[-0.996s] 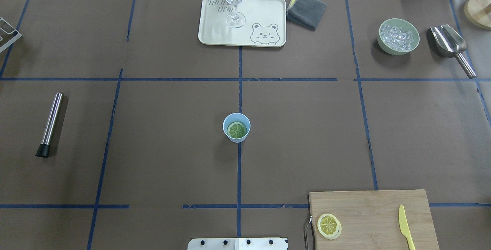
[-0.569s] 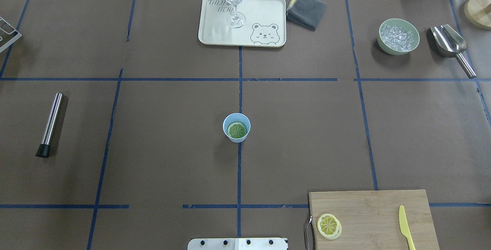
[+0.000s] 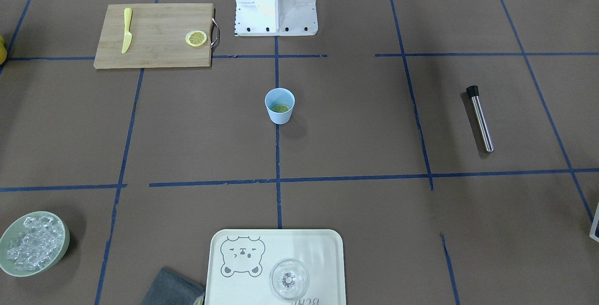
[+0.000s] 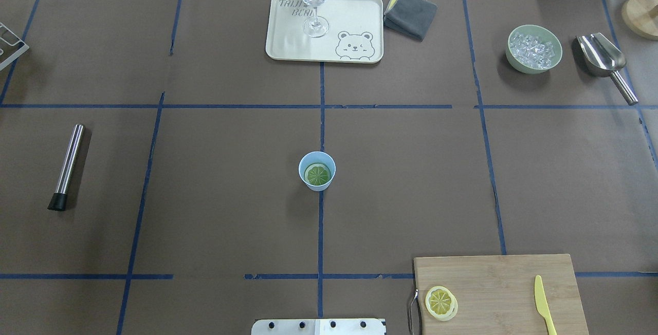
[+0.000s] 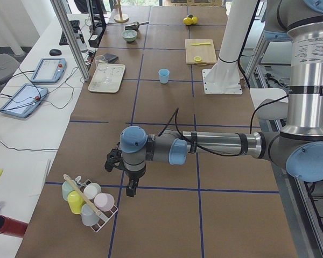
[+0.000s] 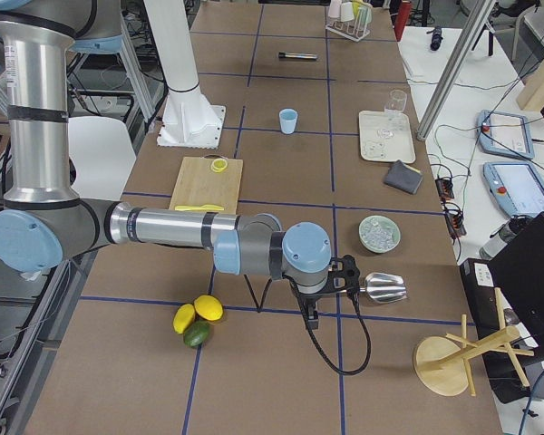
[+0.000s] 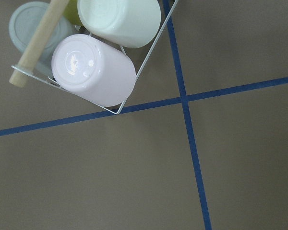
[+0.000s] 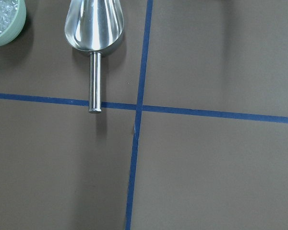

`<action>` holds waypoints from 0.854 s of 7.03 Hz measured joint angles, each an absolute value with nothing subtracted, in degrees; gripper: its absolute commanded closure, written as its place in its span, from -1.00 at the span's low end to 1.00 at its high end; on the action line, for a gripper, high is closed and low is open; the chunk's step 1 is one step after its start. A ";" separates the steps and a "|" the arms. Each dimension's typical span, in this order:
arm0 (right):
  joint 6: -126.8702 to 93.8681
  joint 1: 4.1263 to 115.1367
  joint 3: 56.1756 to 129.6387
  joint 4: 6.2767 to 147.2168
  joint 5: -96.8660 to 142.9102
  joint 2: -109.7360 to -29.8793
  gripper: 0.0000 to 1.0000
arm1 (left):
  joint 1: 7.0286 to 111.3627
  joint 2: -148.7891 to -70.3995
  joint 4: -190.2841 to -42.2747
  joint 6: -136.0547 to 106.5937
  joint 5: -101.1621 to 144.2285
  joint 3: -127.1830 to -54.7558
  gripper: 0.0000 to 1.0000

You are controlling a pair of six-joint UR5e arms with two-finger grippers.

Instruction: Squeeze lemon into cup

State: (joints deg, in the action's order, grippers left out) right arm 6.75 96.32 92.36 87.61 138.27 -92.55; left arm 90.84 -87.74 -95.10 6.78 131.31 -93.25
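Observation:
The light-blue cup stands upright at the table's middle with a green citrus slice lying in it; it also shows in the front view. The lemon, a round yellow piece with its cut face up, lies at the left end of the wooden cutting board. My left gripper shows only in the left side view, far from both, beside a wire rack of cups; I cannot tell if it is open or shut. My right gripper shows only in the right side view, near the metal scoop; I cannot tell its state.
A yellow knife lies on the board. A tray holds a clear glass. Grey cloth, ice bowl, scoop and steel muddler lie around. The cup rack is near the left wrist.

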 measured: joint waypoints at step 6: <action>2.98 92.50 92.75 87.54 138.27 -92.13 -1.00 | 90.79 -87.53 -95.18 6.80 131.54 -93.28 -1.00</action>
